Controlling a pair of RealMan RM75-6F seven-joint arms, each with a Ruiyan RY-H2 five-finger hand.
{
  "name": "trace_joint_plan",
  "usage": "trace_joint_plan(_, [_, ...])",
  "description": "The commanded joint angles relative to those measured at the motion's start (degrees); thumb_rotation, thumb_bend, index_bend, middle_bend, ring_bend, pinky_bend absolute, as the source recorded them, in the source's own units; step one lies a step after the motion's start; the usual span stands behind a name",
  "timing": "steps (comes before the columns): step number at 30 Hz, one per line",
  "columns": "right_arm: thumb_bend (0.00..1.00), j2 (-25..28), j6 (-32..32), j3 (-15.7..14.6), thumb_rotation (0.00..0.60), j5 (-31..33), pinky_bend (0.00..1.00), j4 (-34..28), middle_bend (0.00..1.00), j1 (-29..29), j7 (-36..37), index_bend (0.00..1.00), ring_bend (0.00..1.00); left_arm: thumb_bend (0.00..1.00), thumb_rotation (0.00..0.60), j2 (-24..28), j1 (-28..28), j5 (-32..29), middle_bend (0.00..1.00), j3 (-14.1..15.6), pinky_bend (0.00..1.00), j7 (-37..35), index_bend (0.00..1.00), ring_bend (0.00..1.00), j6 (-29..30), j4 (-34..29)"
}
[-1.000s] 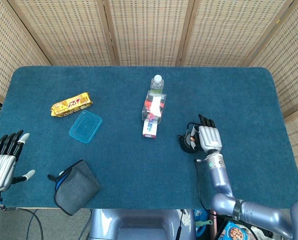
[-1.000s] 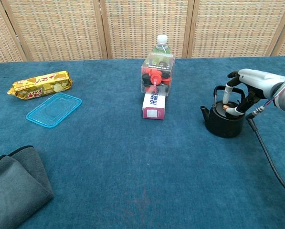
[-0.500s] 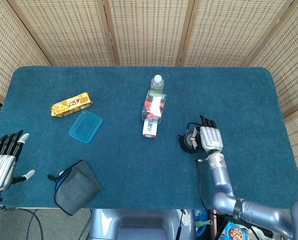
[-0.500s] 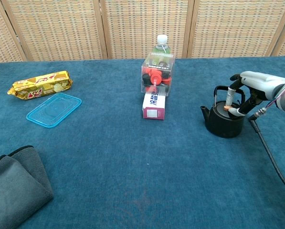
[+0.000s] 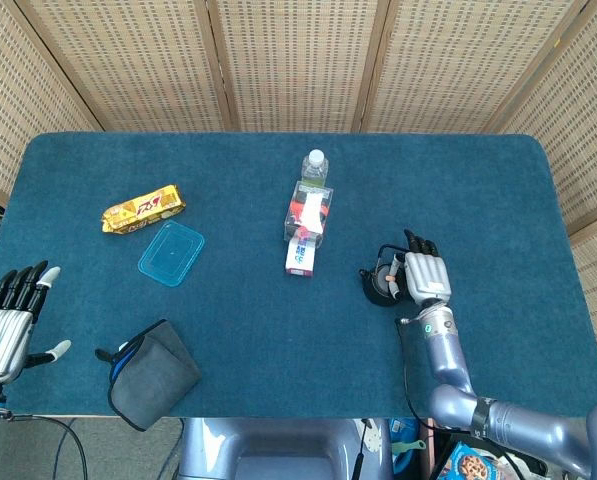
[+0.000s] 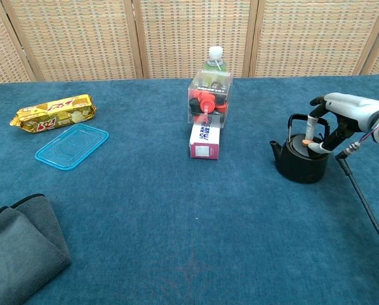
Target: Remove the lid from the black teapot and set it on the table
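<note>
While the right hand (image 5: 424, 277) partly covers the black teapot (image 5: 381, 283) near the tabletop's right edge, head view still shows the lid.
Left hand (image 5: 5, 322) hangs unladen, fingers spread, over the table's left part. Chest view: fingertips (image 6: 312, 135) pinch the lid (image 6: 303, 145), seated on the upright teapot (image 6: 301, 160); spout points left, hand (image 6: 334, 121) cropped at frame's edge.
</note>
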Motion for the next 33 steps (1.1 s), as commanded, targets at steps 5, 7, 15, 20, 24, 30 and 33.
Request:
trace_joint_plan(5, [0.55,2.45,2.59,-0.05,0.6,-2.72,0.0,-4.52,0.0,-0.92,0.27,0.64,0.0,0.06,0.6,0.05,0.0,0.17,0.0,0.1,0.0,-0.1,0.0,0.0,0.01,-0.08])
trace_joint_plan(7, [0.55,3.45,3.25,-0.03,0.6,-3.46,0.0,-6.41,0.0,-1.26,0.38,0.64,0.0,0.06,0.6,0.12,0.04,0.29,0.0,0.14,0.0,-0.22,0.0,0.0,0.11,-0.13])
trace_joint_plan(15, [0.55,9.56,6.28,-2.94,0.6,-11.57,0.0,-16.43,0.0,-4.22,1.49,0.64,0.0,0.06,0.6,0.41,0.28,1.1,0.0,0.38,0.0,-0.82,0.0,0.0,0.7,-0.28])
trace_joint_plan(20, [0.55,11.22,6.7,-6.63,0.6,-17.13,0.0,-19.17,0.0,-6.0,2.11,0.64,0.0,0.06,0.6,0.47,0.35,1.44,0.0,0.47,0.0,-0.89,0.0,0.0,0.91,-0.36])
trace_joint_plan(24, [0.55,11.69,6.36,-10.55,0.6,-23.02,0.0,-19.76,0.0,-7.38,2.88,0.64,0.0,0.06,0.6,0.43,0.38,1.62,0.0,0.55,0.0,-0.83,0.0,0.0,0.96,-0.39])
trace_joint_plan(30, [0.55,10.1,1.4,-18.21,0.6,-40.13,0.0,-10.44,0.0,-6.21,5.78,0.64,0.0,0.06,0.6,0.24,0.32,1.76,0.0,0.7,0.0,-0.4,0.0,0.0,0.76,-0.49])
trace_joint_plan(33, [0.55,9.3,-0.06,-18.82,0.6,-42.9,0.0,-7.48,0.0,-5.55,7.18,0.64,0.0,0.06,0.6,0.24,0.31,1.56,0.0,0.6,0.0,-0.41,0.0,0.0,0.73,-0.48])
